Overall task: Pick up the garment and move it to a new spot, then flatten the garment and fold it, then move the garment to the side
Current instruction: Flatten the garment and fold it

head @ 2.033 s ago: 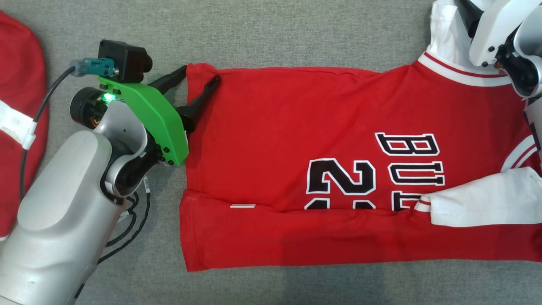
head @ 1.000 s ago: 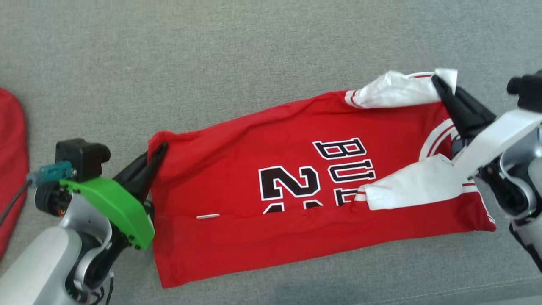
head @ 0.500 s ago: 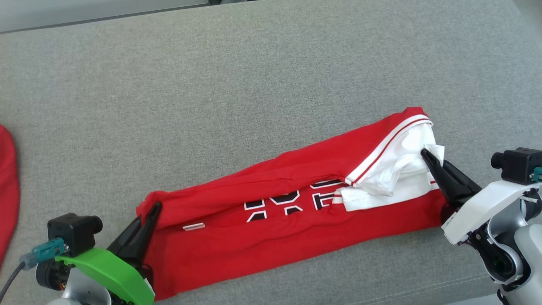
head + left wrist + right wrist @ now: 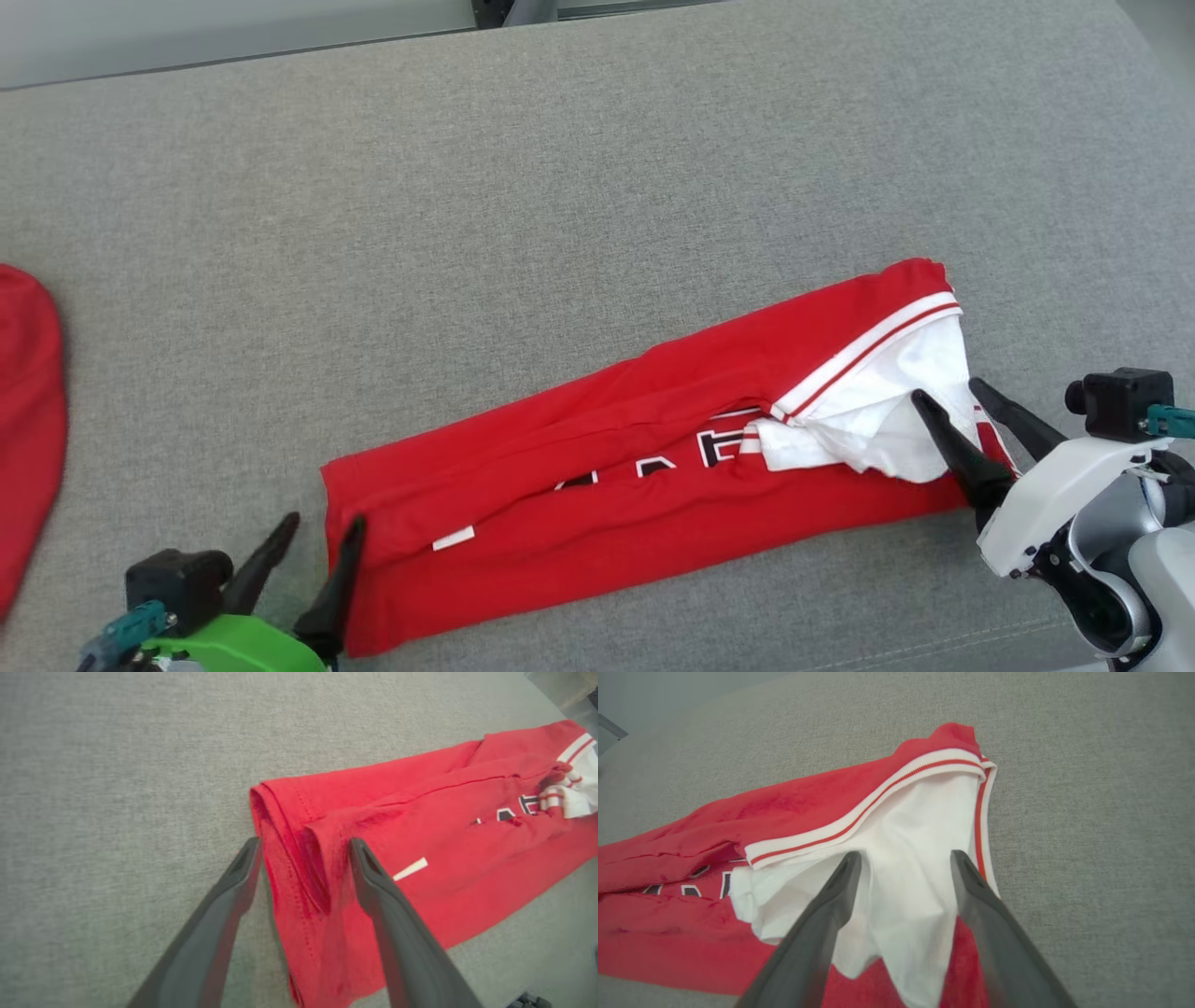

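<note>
Your shirt (image 4: pixel 607 467) lies folded lengthwise into a long red strip on the grey cushion (image 4: pixel 560 187), slanting up to the right in the head view. Your left gripper (image 4: pixel 316 546) stands wide open astride the hem end, holding nothing, with one finger beside the cloth and one over it. Your right gripper (image 4: pixel 948 397) is likewise spread wide and empty, over the white part (image 4: pixel 915 858) at the other end.

Nothing is legible: the black-and-white lettering (image 4: pixel 714 451) on the garment (image 4: pixel 560 551) is mostly folded under.
</note>
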